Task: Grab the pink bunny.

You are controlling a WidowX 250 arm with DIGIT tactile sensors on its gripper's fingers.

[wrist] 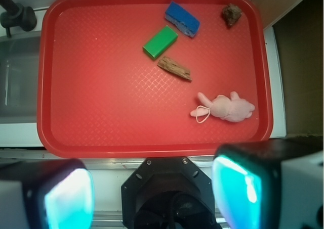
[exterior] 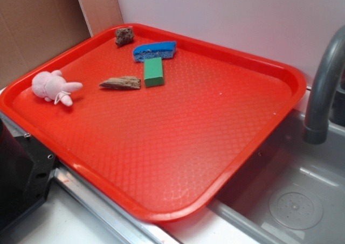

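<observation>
A: Where's the pink bunny (exterior: 52,86) from where you stand?

B: On the red tray (exterior: 178,147), over at about nine o'clock in the exterior view, lying just inside the rim with its ears pointing in toward the middle. From the wrist camera it sits at roughly four o'clock (wrist: 226,107), ears stretched toward the tray's centre.

A: Anything touching it?

B: No, it lies alone. The nearest thing is a brown sliver of wood (exterior: 121,82), a little toward the centre. Just beside that is a green block (exterior: 153,71), and a blue sponge (exterior: 154,50) sits at the block's far end, close enough that I can't tell if they touch. A dark brown lump (exterior: 124,35) sits near the far corner at about eleven o'clock.

A: And the gripper?

B: The gripper (wrist: 162,188) is spread wide, nothing between its fingers (wrist: 66,196), which show as pale blurred blocks at the bottom of the wrist view. It hangs outside the tray's near edge, well apart from the bunny.

A: What's round the tray?

B: A grey sink (exterior: 302,195) with a dark faucet (exterior: 323,88) at three o'clock, and cardboard (exterior: 38,23) behind the tray's far left side
</observation>
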